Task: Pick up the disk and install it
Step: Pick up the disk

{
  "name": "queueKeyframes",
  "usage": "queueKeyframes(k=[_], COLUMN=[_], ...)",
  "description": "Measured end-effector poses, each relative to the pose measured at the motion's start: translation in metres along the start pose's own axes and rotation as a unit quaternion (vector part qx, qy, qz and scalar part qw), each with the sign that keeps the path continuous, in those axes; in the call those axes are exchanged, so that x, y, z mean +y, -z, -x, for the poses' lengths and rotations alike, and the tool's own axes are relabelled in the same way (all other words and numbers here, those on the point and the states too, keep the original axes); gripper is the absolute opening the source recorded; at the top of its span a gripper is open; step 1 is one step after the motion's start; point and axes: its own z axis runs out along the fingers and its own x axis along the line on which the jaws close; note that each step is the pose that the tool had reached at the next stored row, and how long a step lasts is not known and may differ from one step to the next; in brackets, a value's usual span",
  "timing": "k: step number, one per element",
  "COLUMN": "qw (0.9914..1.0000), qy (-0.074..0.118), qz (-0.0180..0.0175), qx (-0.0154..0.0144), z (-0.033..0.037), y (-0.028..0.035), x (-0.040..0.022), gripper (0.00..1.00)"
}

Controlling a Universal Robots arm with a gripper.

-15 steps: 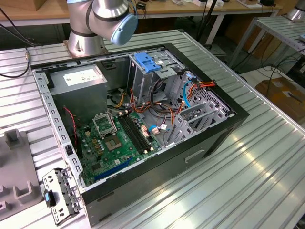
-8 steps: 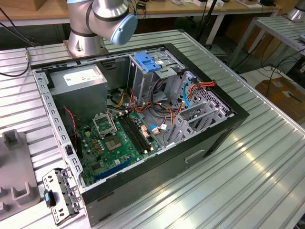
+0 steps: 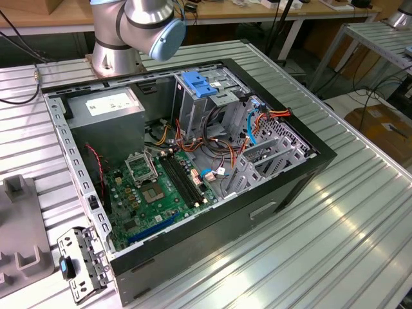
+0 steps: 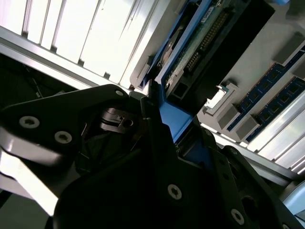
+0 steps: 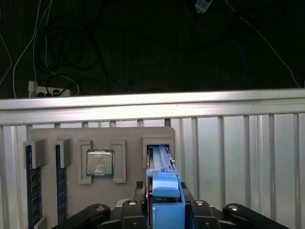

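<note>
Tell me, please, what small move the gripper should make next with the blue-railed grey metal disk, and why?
Probably draw the grey-metal disk in bright blue plastic rails straight out of its slot in the flat grey holder tray: the black gripper looks shut on it, yet its far end sits in that slot.

No legible text, number or sign anywhere. White label (image 3: 111, 102) on top of the power supply (image 3: 74, 117), in the far corner of the open computer case (image 3: 270, 206) on the exterior view's left: printed lines too small to make out. Faint marks on the metal lid of the processor (image 5: 100, 162), seated in the grey tray (image 5: 71, 136) in the first wrist view: unreadable. Small pale sticker (image 4: 210, 14) on the circuit board of the disk (image 4: 190, 52) in the second wrist view: illegible too.
</note>
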Motion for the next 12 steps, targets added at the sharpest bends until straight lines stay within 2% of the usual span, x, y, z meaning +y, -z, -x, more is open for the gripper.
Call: queueKeyframes(k=[11,12], qw=[1.00000,0.99999], qy=[0.000,0.005], qz=[-0.0012,-0.0010], qx=[-0.0001,-0.0001], z=[0.0000,0.0000], y=[-0.0004,-0.0004], x=[0.0000,0.0001], gripper=[0.37,0.37])
